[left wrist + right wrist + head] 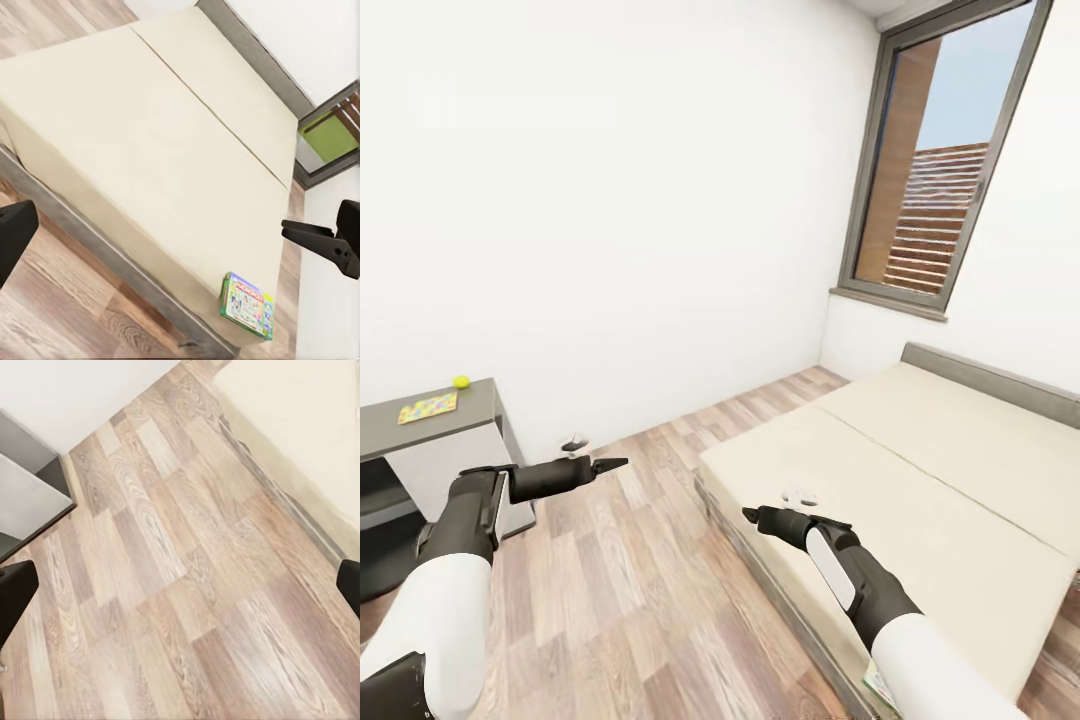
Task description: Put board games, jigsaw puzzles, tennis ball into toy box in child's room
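Note:
A green-blue Monopoly board game [247,305] lies on the beige bed [150,127] at its near corner; its edge peeks out beside my right arm [878,690]. On the dark grey table [475,412] at the left sit a yellow-green tennis ball [461,381] and a multicolour jigsaw puzzle [428,407]. My left gripper [610,464] [157,229] hangs open over the floor between table and bed. My right gripper [750,515] [180,585] is open and empty at the bed's [920,470] near edge. The toy box is out of view.
Wood-plank floor [630,570] runs between the table and the bed. A white wall stands behind, with a tall grey-framed window [935,170] above the grey headboard [990,375]. White drawers [450,460] sit under the table top.

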Controlling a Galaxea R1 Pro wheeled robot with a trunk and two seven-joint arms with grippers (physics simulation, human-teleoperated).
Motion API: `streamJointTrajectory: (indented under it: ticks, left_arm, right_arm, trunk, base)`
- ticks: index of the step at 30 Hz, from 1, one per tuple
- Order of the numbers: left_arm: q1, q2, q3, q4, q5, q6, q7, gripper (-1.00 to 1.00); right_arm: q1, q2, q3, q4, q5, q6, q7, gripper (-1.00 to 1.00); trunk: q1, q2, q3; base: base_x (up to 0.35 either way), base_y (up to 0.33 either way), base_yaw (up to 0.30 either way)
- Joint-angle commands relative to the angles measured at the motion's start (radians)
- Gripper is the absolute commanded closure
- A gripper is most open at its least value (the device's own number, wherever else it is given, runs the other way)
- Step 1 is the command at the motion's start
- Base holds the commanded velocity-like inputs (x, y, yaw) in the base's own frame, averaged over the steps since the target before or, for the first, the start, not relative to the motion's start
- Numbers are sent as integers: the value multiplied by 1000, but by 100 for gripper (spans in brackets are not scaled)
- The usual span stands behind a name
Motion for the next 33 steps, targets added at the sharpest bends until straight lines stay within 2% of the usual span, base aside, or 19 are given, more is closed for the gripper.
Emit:
streamJointTrajectory:
  ticks: [1, 9, 33]
  left_arm:
    - [-1, 0, 4, -1, -9, 8, -10, -100]
    - [-1, 0, 4, -1, -9, 8, -11, -100]
    - [-1, 0, 4, -1, -9, 8, -11, -100]
  right_arm:
    - [-1, 0, 0, -1, -1, 4, 1, -100]
    - [-1, 0, 0, -1, -1, 5, 1, -100]
    - [-1, 0, 0, 0, -1, 6, 0, -100]
  trunk:
    - [1, -2, -3]
    - [1, -2, -8]
    - [1, -2, -12]
  base:
    - [0, 283, -240]
    - [0, 178, -254]
    - [0, 7, -274]
